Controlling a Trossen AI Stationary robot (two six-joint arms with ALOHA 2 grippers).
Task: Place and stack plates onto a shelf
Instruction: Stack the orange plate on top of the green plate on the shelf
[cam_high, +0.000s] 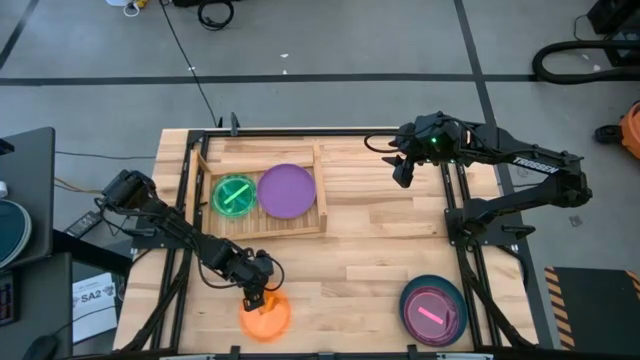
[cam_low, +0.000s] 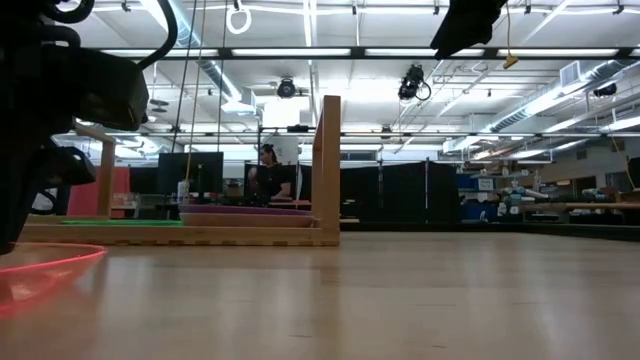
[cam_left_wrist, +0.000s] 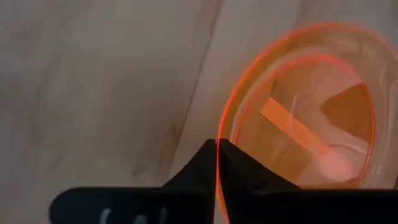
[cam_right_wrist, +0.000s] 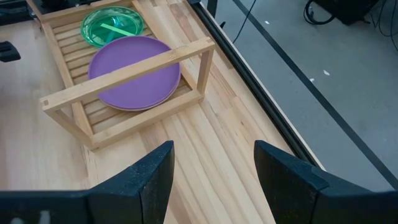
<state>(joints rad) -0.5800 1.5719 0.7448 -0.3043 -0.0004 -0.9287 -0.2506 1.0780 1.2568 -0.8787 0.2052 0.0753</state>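
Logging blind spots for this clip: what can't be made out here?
- Orange plate: high view, left tool covers its far rim; low view cuts it at the edge.
- Pink plate on teal plate: absent from the low and wrist views.
- Green plate: low view shows only a thin edge behind the shelf rail.

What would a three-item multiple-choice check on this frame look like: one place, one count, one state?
1. Where does the orange plate lie?
A. on the shelf
B. on the table's near edge, by the left tool
C. on the teal plate

2. How many plates sit on the shelf?
A. none
B. two
C. four

3. How are the left tool's fingers?
A. wide open above the table
B. shut on the orange plate's rim
C. shut on the purple plate

Key: 1 B, it lies off the shelf under the left arm; 2 B, green plate and purple plate; 3 B, the left wrist view shows the rim pinched.
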